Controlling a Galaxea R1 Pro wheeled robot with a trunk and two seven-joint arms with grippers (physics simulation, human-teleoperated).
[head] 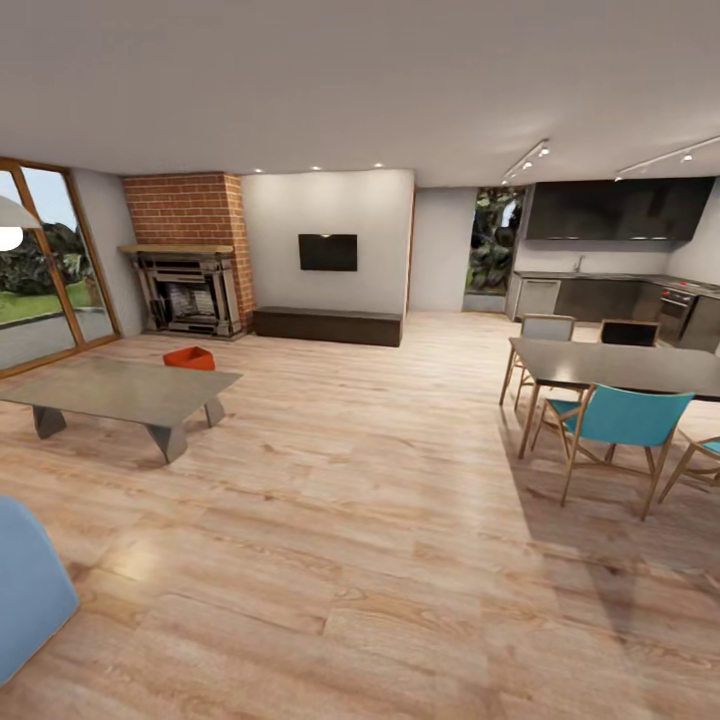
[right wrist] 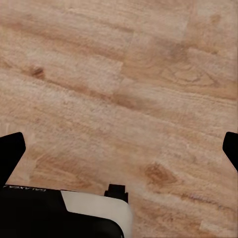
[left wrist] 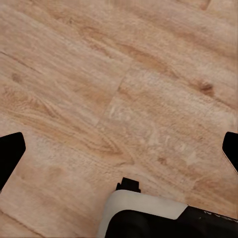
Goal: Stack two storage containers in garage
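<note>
I am in the living room with its light wood-plank floor (head: 360,520). One orange-red storage container (head: 190,357) stands on the planks just behind the glass coffee table (head: 120,386), far ahead on the left, and the tabletop hides its lower part. The second container is out of view. In the left wrist view my left gripper (left wrist: 120,151) hangs over bare planks, its black fingertips (left wrist: 10,154) far apart and holding nothing. My right gripper (right wrist: 120,151) is just as wide open over the planks.
A brick fireplace (head: 190,280) and a long dark bench chest (head: 327,326) line the far wall. A dining table (head: 620,365) with a blue chair (head: 625,420) stands to the right. A blue sofa corner (head: 25,590) is near left, and the glass door (head: 40,270) is at far left.
</note>
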